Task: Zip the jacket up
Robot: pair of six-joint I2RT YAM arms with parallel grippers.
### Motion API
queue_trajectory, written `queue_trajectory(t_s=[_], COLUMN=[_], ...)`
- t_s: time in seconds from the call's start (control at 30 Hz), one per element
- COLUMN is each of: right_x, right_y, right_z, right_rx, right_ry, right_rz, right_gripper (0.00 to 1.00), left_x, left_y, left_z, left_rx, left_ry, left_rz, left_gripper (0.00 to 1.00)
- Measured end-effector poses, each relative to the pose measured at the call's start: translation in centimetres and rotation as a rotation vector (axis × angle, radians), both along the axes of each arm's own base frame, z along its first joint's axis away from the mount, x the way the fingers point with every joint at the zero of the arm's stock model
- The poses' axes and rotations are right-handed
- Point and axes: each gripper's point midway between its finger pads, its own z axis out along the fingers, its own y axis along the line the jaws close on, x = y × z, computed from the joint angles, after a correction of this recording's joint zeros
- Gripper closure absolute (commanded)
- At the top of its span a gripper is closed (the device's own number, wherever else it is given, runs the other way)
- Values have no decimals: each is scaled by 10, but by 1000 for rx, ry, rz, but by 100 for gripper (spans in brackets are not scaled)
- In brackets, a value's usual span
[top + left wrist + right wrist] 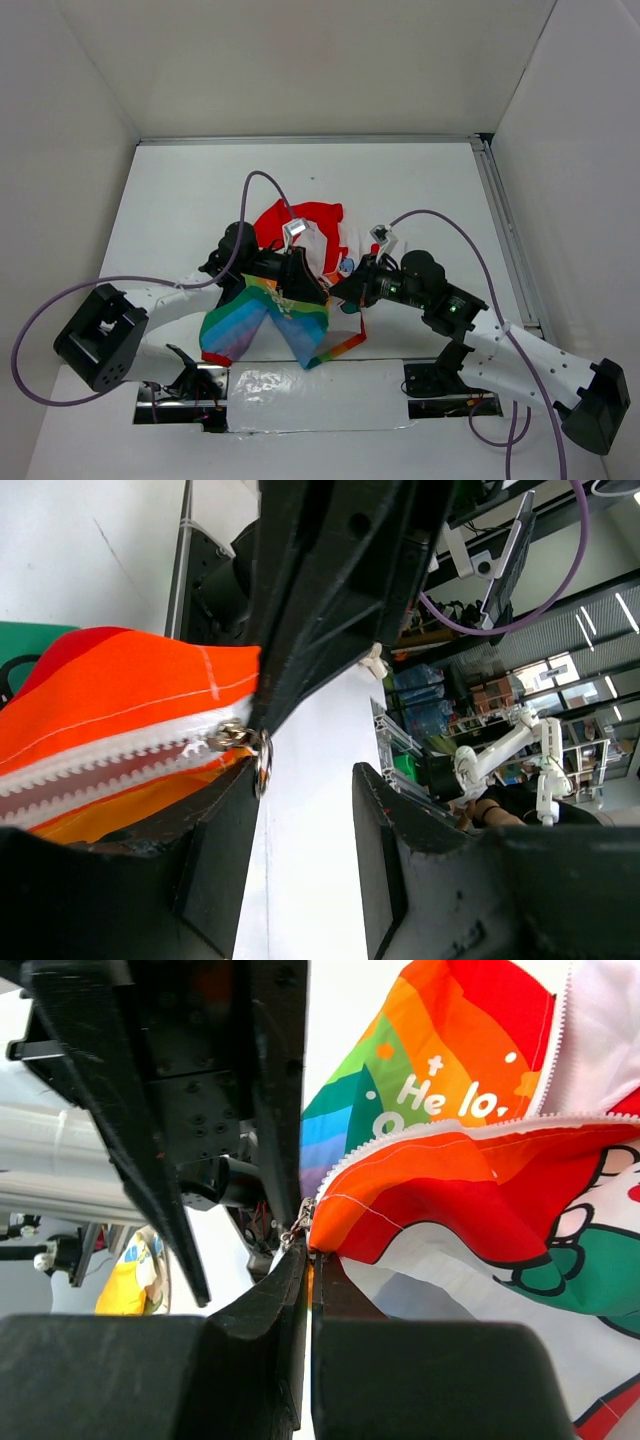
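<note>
The jacket [262,322] lies bunched in the middle of the table, red collar at the far side and rainbow panels near. My right gripper [311,1265] is shut on the jacket's orange hem [400,1210] right beside the metal zipper slider [300,1222]. My left gripper [305,820] is open, with its jaws well apart. The slider [235,736] and its pull ring [262,765] lie at the tip of one of its fingers [215,860], not gripped. White zipper teeth [90,765] run along the orange fabric. In the top view both grippers meet over the jacket's front, left [303,280] and right [342,290].
Purple cables [262,180] arch over both arms. A metal rail [503,230] runs along the table's right side. A shiny tape strip [300,385] lies at the near edge between the arm bases. White walls enclose the table on three sides.
</note>
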Motion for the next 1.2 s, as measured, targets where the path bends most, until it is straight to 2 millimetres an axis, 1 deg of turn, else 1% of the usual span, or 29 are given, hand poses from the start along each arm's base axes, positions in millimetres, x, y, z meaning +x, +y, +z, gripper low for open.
queue_trajectory(t_s=[0.2,0.3,0.37,0.4,0.43,0.47,0.5,0.63,0.77,0.93,1.0,1.1,1.2], right_x=[-3,-4,-3,-3,-3,-3,-3,-1,-1,-4,-5,-7,-10], right_y=[1,1,1,1,1,1,1,0,-7,-13,-15,-19,-23], right_z=[2,2,2,2,2,1,2,1,1,14,16,14,13], right_rx=[3,3,3,3,3,2,3,-12,-44,-66,-76,-93,-101], right_ry=[-7,-7,-7,-7,-7,-6,-7,-4,-1,-10,-9,-3,-1], right_rz=[11,13,11,10,10,10,9,-4,-21,-29,-27,-34,-38], right_gripper=[100,100,100,100,100,100,100,100,100,100,100,100,100], left_x=[2,2,3,3,4,5,5,9,20,39,47,58,65], left_y=[-2,-2,-2,-2,-2,-3,-3,-4,-5,-1,1,5,9], left_z=[-6,-6,-7,-7,-8,-8,-9,-10,-8,-5,-8,-17,-26], left_rx=[15,18,22,24,25,29,32,53,94,149,178,243,291], left_ry=[21,25,30,31,33,34,36,41,28,-14,-24,-30,-32], left_rz=[3,3,8,12,15,21,24,43,139,290,342,406,450], left_gripper=[48,53,60,64,82,92,99,100,100,100,100,100,100])
